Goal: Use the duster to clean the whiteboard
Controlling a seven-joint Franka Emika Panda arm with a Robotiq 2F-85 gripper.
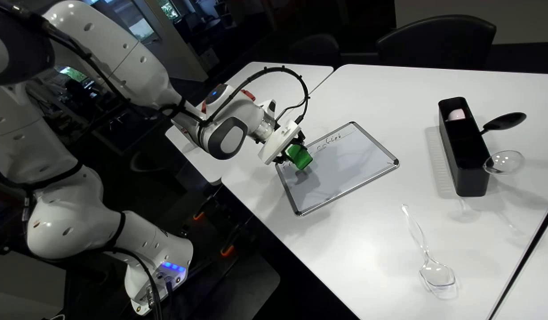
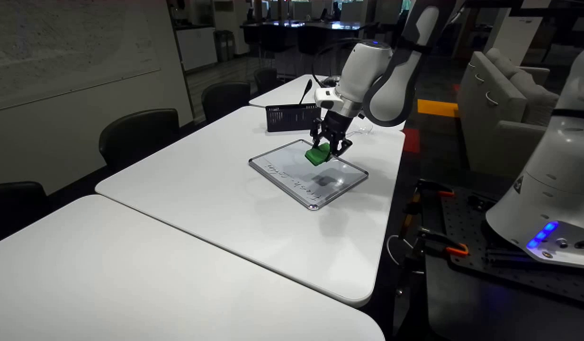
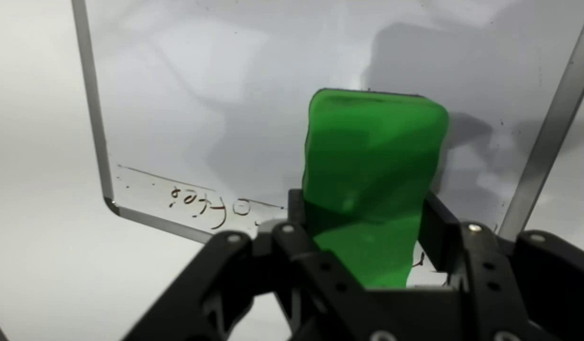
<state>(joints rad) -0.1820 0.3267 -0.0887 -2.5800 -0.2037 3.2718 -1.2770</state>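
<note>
The duster (image 1: 299,157) is a green block. My gripper (image 3: 365,215) is shut on it, one finger on each side, also seen in an exterior view (image 2: 326,148). The duster (image 3: 374,142) sticks out beyond the fingertips in the wrist view. It appears held tilted a little above the whiteboard (image 1: 358,151), with shadows on the board below; a small gap is hard to judge. The whiteboard (image 2: 284,158) lies flat on the table in a silver frame. Dark handwriting (image 3: 197,201) runs along one edge, partly hidden by the gripper in the wrist view. The rest of its surface shows only small specks.
A long black box (image 1: 471,171) stands on the white table (image 1: 367,231), holding a black spoon (image 1: 505,121) and a pale pink object (image 1: 456,114). A clear round spoon head (image 1: 505,162) is beside it. A clear spoon (image 1: 434,266) lies nearby. Black chairs (image 2: 140,137) line the table.
</note>
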